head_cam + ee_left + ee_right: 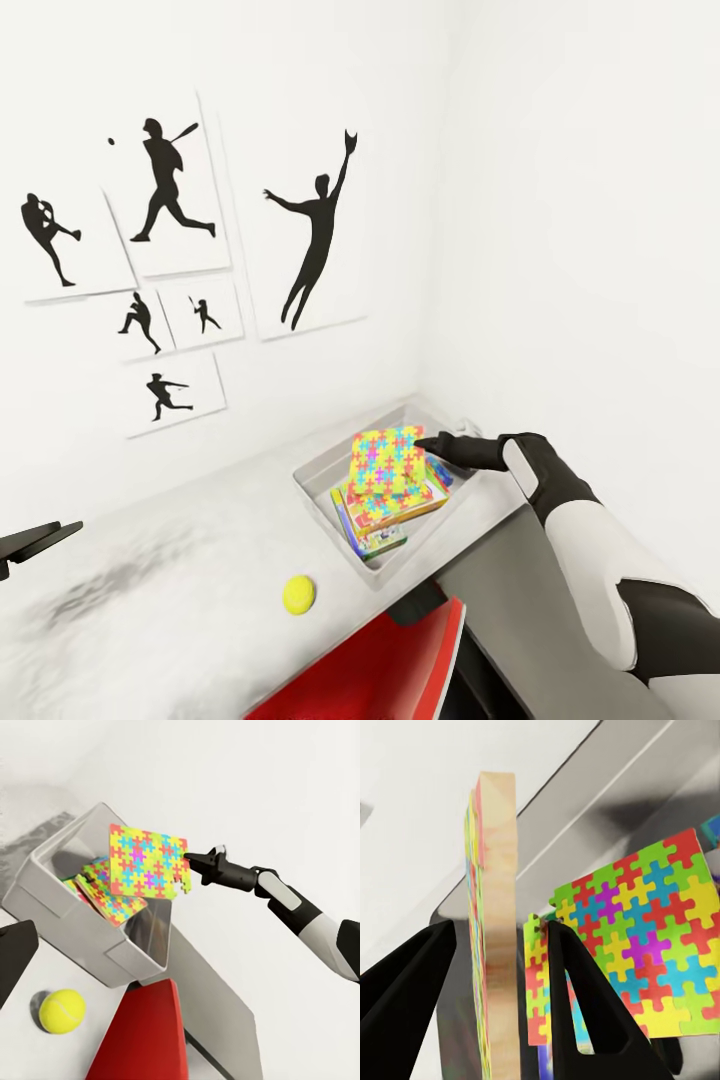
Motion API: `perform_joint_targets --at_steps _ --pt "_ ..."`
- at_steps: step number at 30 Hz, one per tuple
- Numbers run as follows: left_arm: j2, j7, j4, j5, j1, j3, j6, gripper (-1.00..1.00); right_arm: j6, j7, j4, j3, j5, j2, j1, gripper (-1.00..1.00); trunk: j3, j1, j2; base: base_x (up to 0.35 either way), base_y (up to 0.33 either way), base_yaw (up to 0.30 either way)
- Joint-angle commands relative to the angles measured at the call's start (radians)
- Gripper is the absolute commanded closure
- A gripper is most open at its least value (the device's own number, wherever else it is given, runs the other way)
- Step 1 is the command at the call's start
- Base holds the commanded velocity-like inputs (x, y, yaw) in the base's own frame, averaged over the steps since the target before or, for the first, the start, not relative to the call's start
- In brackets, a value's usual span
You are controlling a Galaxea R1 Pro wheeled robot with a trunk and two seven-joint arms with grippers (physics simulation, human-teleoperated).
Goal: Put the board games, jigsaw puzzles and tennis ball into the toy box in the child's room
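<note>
A colourful jigsaw puzzle [385, 460] [146, 862] [499, 907] stands tilted on edge over the grey toy box [322, 462] [67, 922] at the table's right end. My right gripper [420, 442] [187, 859] [500, 926] straddles its edge, open, with a slim gap on each side. Below it in the box lie a second puzzle [388, 503] [637, 945] and board games [378, 541]. The yellow tennis ball [298, 594] [61, 1010] rests on the table in front of the box. My left gripper [40, 540] hovers open and empty at the far left.
The grey table [150, 600] runs along a white wall hung with baseball silhouette posters [310, 240]. The box sits in the corner against the right-hand wall. A red chair [370, 670] [142, 1035] is tucked under the table's front edge, just below the ball.
</note>
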State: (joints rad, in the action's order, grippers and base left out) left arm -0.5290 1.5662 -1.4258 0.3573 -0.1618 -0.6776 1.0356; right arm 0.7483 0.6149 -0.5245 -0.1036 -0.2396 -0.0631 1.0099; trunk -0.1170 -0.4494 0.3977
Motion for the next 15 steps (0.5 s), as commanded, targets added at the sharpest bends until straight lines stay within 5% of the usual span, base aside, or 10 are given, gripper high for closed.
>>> perform_joint_targets --at_steps 1,14,15 --pt "0.0 0.005 0.0 -0.001 -0.001 0.0 0.011 -1.0 0.004 0.003 0.0 -0.004 0.0 0.002 0.001 1.0 -0.004 -0.001 0.002 0.0 0.0 0.0" --pt "0.0 0.005 0.001 -0.001 -0.001 0.001 0.011 -1.0 -0.003 0.01 -0.003 0.01 0.0 0.022 0.001 1.0 -0.014 -0.001 0.002 0.0 0.0 0.0" --pt "0.0 0.005 0.001 -0.001 -0.001 0.0 0.011 -1.0 -0.003 0.01 -0.004 0.016 0.0 0.023 0.001 -1.0 -0.014 -0.001 0.002 0.0 0.0 0.0"
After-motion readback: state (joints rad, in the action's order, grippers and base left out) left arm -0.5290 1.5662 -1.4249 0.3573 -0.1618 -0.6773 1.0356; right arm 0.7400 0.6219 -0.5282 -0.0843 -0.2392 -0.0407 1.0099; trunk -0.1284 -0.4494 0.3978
